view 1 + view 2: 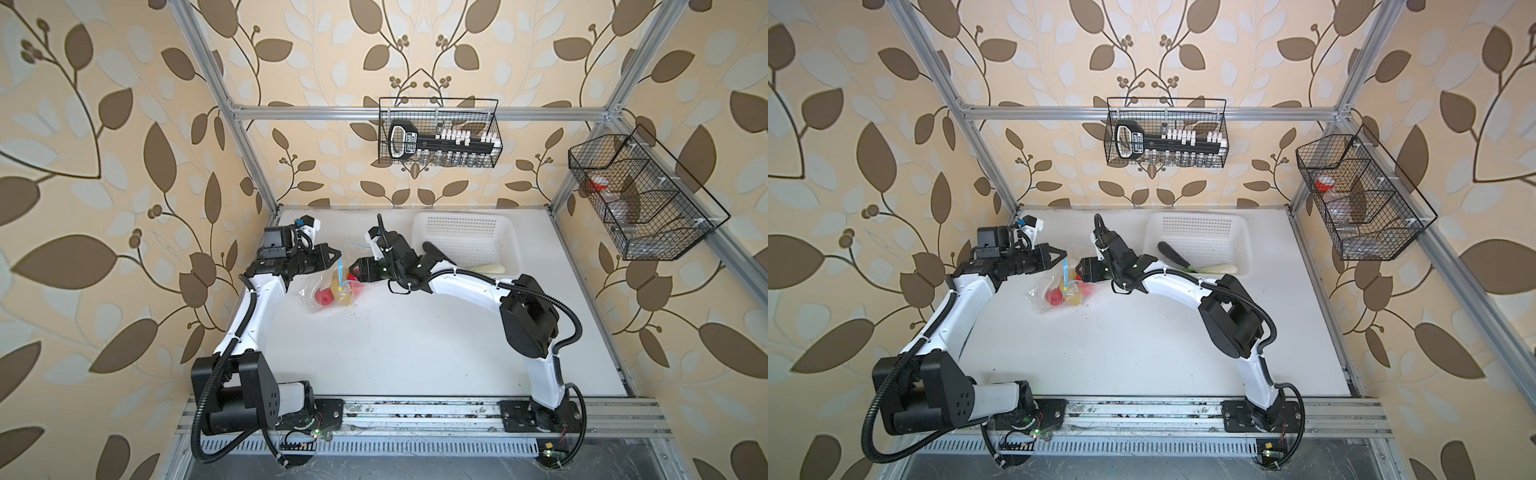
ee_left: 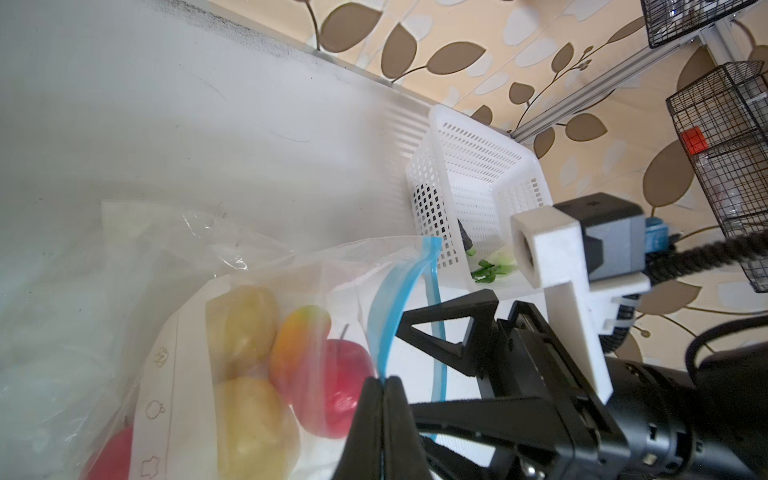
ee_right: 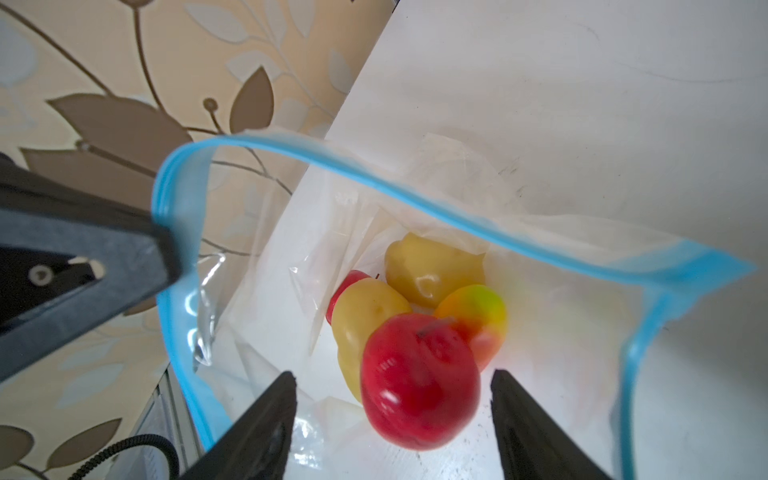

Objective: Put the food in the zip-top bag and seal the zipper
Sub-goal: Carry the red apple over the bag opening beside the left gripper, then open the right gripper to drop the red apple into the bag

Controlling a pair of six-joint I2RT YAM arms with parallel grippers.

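Observation:
The clear zip-top bag lies on the left part of the table with its mouth held up. My left gripper is shut on the blue zipper strip. My right gripper stands open at the mouth, and a red apple sits between its jaws with a gap on each side. Deeper in the bag lie two potatoes, a red-yellow fruit and a second apple. In both top views the left gripper and right gripper meet over the bag.
A white perforated basket stands at the back right, behind the right arm. A dark eggplant and a white radish lie in it. Two black wire baskets hang on the frame above the table.

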